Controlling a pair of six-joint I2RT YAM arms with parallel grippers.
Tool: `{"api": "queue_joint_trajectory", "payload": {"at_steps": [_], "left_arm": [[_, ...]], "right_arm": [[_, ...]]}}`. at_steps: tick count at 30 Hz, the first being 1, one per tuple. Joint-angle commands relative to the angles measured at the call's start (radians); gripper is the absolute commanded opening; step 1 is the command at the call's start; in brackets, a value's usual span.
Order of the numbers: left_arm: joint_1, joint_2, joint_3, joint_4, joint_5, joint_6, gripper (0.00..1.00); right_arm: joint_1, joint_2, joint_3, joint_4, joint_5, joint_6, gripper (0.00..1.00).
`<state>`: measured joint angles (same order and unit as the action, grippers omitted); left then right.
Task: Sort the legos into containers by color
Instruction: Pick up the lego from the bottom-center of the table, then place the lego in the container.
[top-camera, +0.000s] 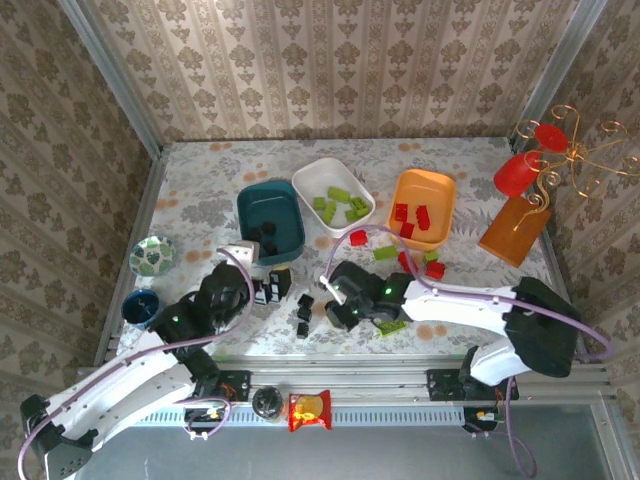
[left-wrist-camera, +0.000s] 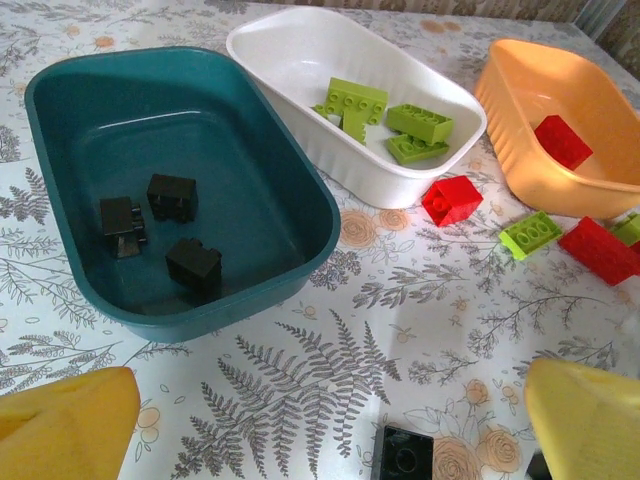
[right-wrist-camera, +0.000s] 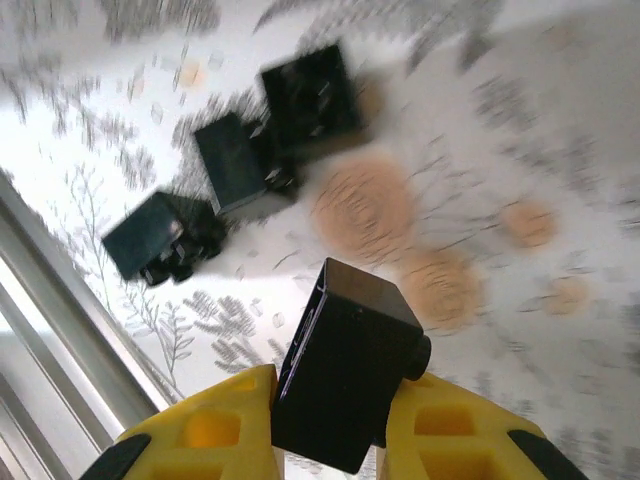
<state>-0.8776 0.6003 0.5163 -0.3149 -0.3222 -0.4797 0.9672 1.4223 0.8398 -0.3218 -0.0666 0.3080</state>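
The right gripper (right-wrist-camera: 332, 440) is clamped on a small glossy black plastic lego brick (right-wrist-camera: 350, 360), tilted over the floral counter (right-wrist-camera: 480, 130). Three more black bricks (right-wrist-camera: 240, 165) lie just beyond. The left gripper (left-wrist-camera: 330, 430) stands wide apart before the dark teal plastic tub (left-wrist-camera: 250, 150).

The dark teal tub (left-wrist-camera: 230, 190), left of the white tub (left-wrist-camera: 290, 60), holds three black bricks (left-wrist-camera: 172, 196). The white tub holds lime green bricks (left-wrist-camera: 355, 100). The orange tub (left-wrist-camera: 540, 90), right of the white tub, holds red bricks (left-wrist-camera: 562, 140). A loose red brick (left-wrist-camera: 452, 199) and a loose green brick (left-wrist-camera: 531, 234) lie front-right of the white tub. One black brick (right-wrist-camera: 345, 365) is tilted, pinched in the right end effector (right-wrist-camera: 335, 400).
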Motion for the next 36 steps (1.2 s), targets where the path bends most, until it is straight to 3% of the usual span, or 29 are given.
{"api": "queue_joint_trajectory", "payload": {"at_steps": [1, 5, 9, 17, 19, 21, 22, 25, 29, 36], "left_arm": [[-0.005, -0.048, -0.036, -0.018, -0.015, -0.03, 1.0], [-0.005, -0.091, -0.058, -0.019, -0.02, -0.054, 1.0], [-0.005, -0.101, -0.055, -0.035, -0.009, -0.061, 1.0], [-0.009, -0.086, -0.046, -0.085, 0.017, -0.08, 0.98], [-0.009, -0.076, -0.041, -0.103, 0.027, -0.084, 0.97], [-0.009, -0.068, -0.04, -0.11, 0.039, -0.086, 0.97], [-0.01, -0.064, -0.041, -0.112, 0.045, -0.086, 0.97], [-0.013, -0.046, -0.039, -0.105, 0.067, -0.086, 0.97], [-0.028, 0.003, -0.03, -0.086, 0.106, -0.077, 0.96], [-0.115, 0.196, -0.017, -0.04, 0.211, -0.077, 0.87]], "right_arm": [[-0.087, -0.053, 0.099, -0.021, -0.048, -0.045, 0.15], [-0.166, 0.072, 0.303, -0.008, -0.092, -0.092, 0.15], [-0.22, 0.3, 0.564, -0.011, -0.156, -0.101, 0.15], [-0.249, 0.718, 1.049, -0.171, -0.187, -0.098, 0.18], [-0.252, 0.784, 1.135, -0.201, -0.181, -0.091, 0.26], [-0.254, 0.819, 1.187, -0.21, -0.179, -0.079, 0.43], [-0.257, 0.824, 1.2, -0.208, -0.178, -0.07, 0.54], [-0.262, 0.804, 1.201, -0.184, -0.176, -0.046, 0.67], [-0.264, 0.697, 1.096, -0.116, -0.134, -0.016, 0.71], [-0.274, 0.375, 0.653, 0.083, 0.003, 0.073, 0.74]]}}
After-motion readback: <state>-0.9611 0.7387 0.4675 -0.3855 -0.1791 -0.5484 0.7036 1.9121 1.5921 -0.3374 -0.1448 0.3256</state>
